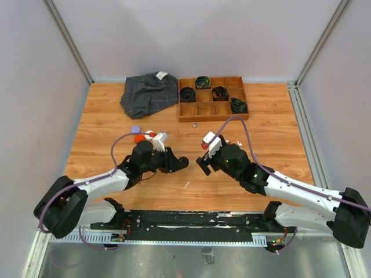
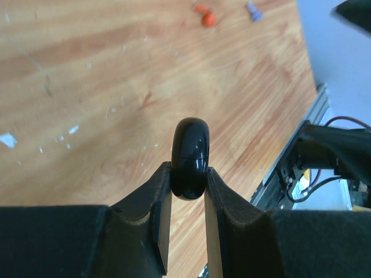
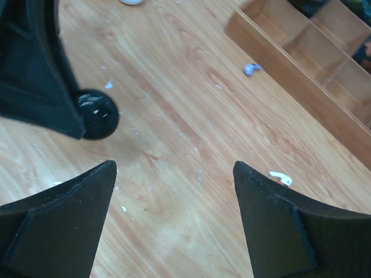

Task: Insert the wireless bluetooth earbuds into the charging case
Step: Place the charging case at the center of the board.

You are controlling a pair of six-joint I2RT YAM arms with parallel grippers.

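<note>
A glossy black round charging case (image 2: 190, 147), closed and seen edge-on, is pinched between the tips of my left gripper (image 2: 188, 174), which is shut on it above the wood table. That case (image 1: 184, 161) faces my right gripper (image 1: 202, 164). My right gripper (image 3: 174, 168) stands open with nothing between its fingers, and the black case (image 3: 98, 114) shows to its upper left. Loose earbuds lie on the table: a purple one (image 3: 250, 69), a white one (image 3: 281, 178) and an orange-red one (image 2: 206, 16).
A wooden compartment tray (image 1: 212, 116) with black coiled belts sits at the back, a grey folded cloth (image 1: 149, 94) to its left. Purple (image 1: 135, 129), orange (image 1: 139, 139) and white (image 1: 149, 133) pucks lie behind the left arm. White walls enclose the table.
</note>
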